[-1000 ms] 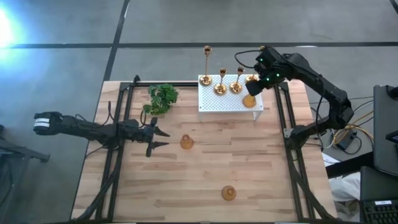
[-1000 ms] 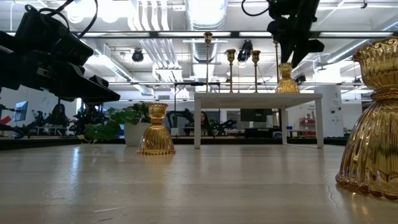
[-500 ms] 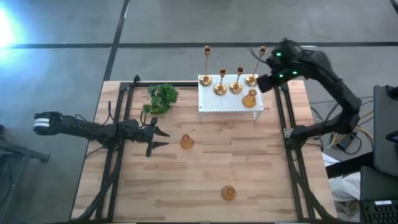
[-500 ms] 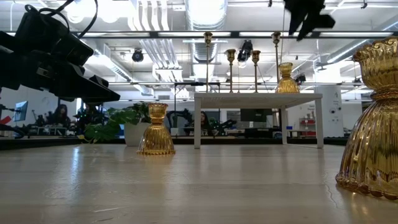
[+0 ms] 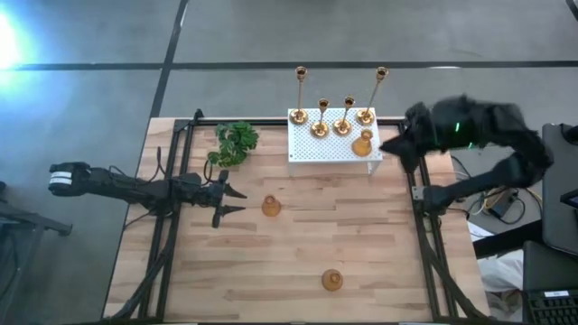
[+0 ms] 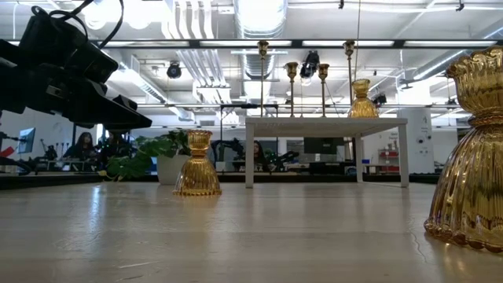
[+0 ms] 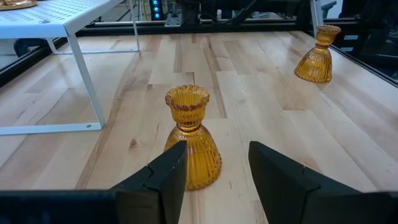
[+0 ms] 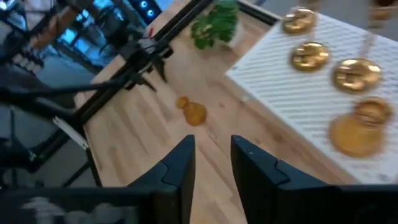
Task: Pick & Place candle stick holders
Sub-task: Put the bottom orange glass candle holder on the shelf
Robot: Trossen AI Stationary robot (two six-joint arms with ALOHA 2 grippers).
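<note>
Four thin-stemmed gold candle stick holders (image 5: 343,125) stand by their round bases on the white perforated box (image 5: 316,152). A squat one (image 5: 362,143) stands beside them at the box's right end. Two more squat holders stand on the table, one mid-table (image 5: 271,206) and one toward the near edge (image 5: 332,280). My left gripper (image 5: 237,202) is open and low, just left of the mid-table holder (image 7: 193,146), its fingers short of it. My right gripper (image 5: 397,146) is raised beside the box's right end, with its fingers (image 8: 211,168) apart and nothing between them.
A green leafy plant (image 5: 237,143) stands at the far left of the table, beside the box. Black frame rails (image 5: 167,226) run along the table's left and right sides. Bare wood lies between the two squat holders on the table.
My right gripper has risen from just above the squat holder on the box. It has swung toward the table's right and near side, and has left the low view. The holder stays upright on the box.
</note>
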